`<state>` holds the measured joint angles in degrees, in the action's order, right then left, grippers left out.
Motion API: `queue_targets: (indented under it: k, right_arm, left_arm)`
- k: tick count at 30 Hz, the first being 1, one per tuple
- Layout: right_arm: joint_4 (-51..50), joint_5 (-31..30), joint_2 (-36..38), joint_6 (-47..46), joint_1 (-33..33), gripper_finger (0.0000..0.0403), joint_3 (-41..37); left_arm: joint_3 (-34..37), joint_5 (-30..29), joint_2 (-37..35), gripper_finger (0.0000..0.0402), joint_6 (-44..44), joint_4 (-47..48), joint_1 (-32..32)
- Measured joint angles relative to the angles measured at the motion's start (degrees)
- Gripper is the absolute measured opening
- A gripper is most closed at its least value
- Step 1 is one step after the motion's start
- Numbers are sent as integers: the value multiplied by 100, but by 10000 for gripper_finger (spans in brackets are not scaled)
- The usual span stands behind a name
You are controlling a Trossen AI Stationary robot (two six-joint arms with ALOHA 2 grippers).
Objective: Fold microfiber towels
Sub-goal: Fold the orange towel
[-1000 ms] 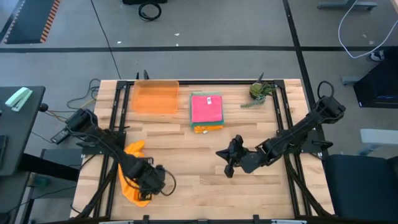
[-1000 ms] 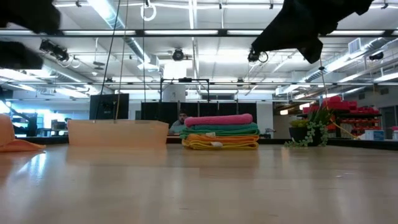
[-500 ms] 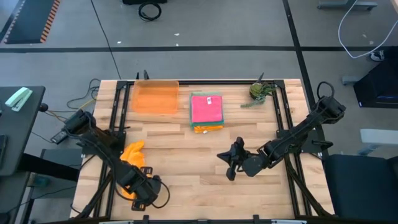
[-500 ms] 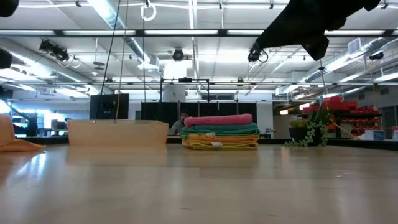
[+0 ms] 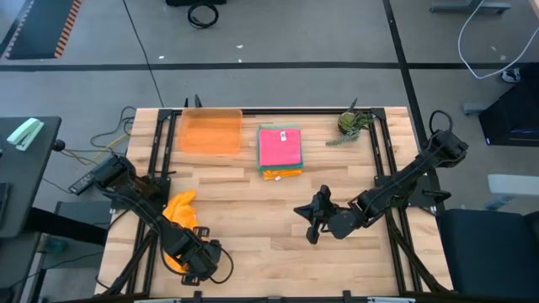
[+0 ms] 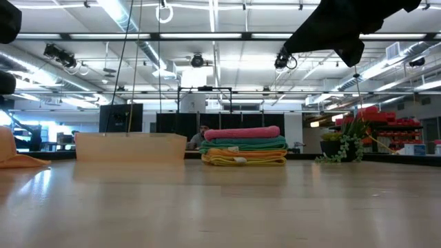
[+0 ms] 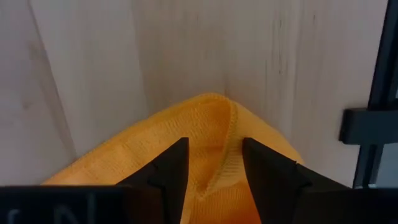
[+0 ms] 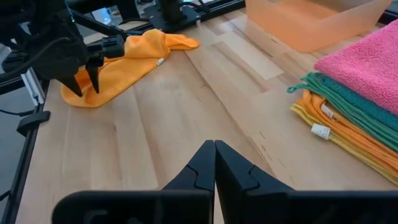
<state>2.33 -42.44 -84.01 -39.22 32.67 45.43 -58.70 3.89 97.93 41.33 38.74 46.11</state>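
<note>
Down at the worktop's [image 5: 253, 219] near-left corner lies a crumpled orange towel [image 5: 179, 210], well apart from the folded stack of towels [image 5: 280, 151] topped in pink. The left gripper [image 7: 214, 163] straddles the orange towel's corner, its fingers [image 7: 171, 168] parted to either side of the cloth. The right gripper [image 8: 214, 163], clenched and empty, hovers nearer the stack.
</note>
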Motion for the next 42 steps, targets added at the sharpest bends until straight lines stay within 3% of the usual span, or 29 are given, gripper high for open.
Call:
queue_targets:
  k: [6, 11, 15, 22, 29, 33, 37, 40, 42]
  right_arm:
    - [0, 2, 0, -24, 0, 12, 0]
    - [-1, 2, 0, -27, 0, 12, 0]
    - [-37, 167, 0, 192, 24, 12, 1]
    - [-776, 242, 2, 339, 227, 12, 1]
    - [-2357, 208, 338, -751, 385, 12, 0]
    - [-3334, -146, 852, -1267, 653, 12, 0]
    - [-3358, -259, 1146, -1133, 885, 12, 0]
    - [-3004, -518, 1011, -1286, 932, 12, 2]
    - [-2652, -550, 725, -1223, 836, 12, 0]
  left_arm:
    - [0, 456, 0, 107, 1, -8, 0]
    - [-134, 689, 0, 15, -4, -168, -95]
    - [-729, 301, 0, 10, -542, -95, -379]
    - [-2464, -1023, -1, 9, -2813, 199, -1126]
    - [-3860, -1250, -9, 10, -4043, 231, -1893]
    - [-4129, -1245, -11, 6, -3866, 529, -2033]
    - [-4046, -1223, 32, 10, -2960, 1613, -1867]
    - [-3401, -1218, 68, 6, -2171, 2085, -1665]
    - [-2823, -1216, 79, 5, -1892, 1898, -1554]
